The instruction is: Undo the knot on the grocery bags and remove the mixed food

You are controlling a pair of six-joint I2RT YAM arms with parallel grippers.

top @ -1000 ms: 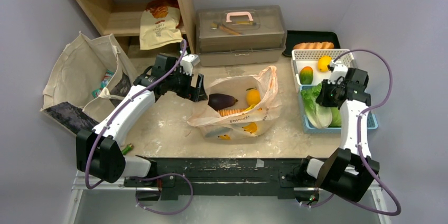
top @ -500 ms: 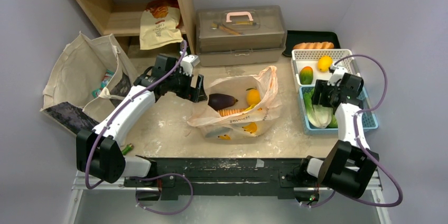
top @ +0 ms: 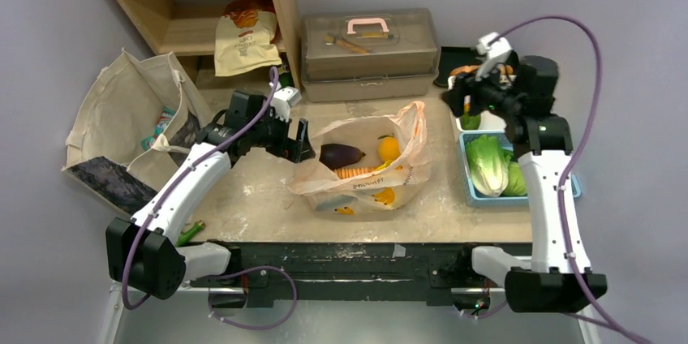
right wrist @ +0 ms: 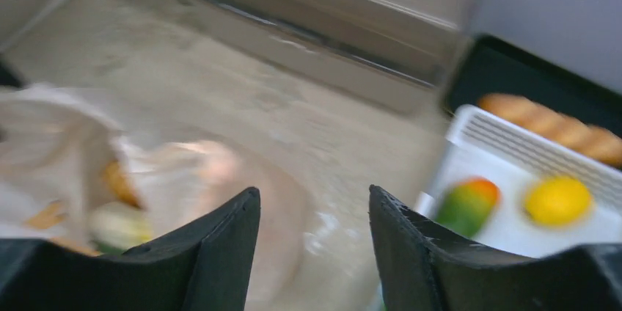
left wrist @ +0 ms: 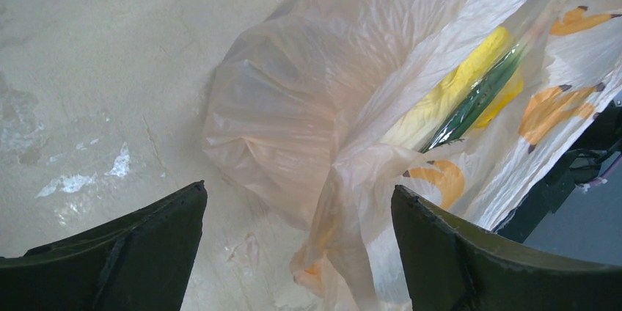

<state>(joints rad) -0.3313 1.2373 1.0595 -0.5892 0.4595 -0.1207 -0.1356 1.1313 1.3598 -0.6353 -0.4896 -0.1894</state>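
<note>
The grocery bag (top: pixel 381 178) lies mid-table, holding a round fruit (top: pixel 389 148), a long vegetable (top: pixel 357 172) and an eggplant (top: pixel 341 154). Behind it stands a lidded box (top: pixel 369 52); left of that box, a shelf (top: pixel 203 3) with a paper sack (top: pixel 243 40) in it. A tote bag (top: pixel 113 117) slumps at the table's left edge. On the right sit two baskets, one behind the other: leafy heads (top: pixel 491 164) in the near basket (top: pixel 491 199), a lemon (right wrist: pixel 557 199) and a mango (right wrist: pixel 469 205) in the far basket (right wrist: pixel 513 151), and a tray (right wrist: pixel 499 69) with rolls (right wrist: pixel 565 126) behind that.

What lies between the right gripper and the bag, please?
Only bare tabletop: the top view shows a plain strip between the open right gripper and the bag, and the right wrist view agrees.
</note>
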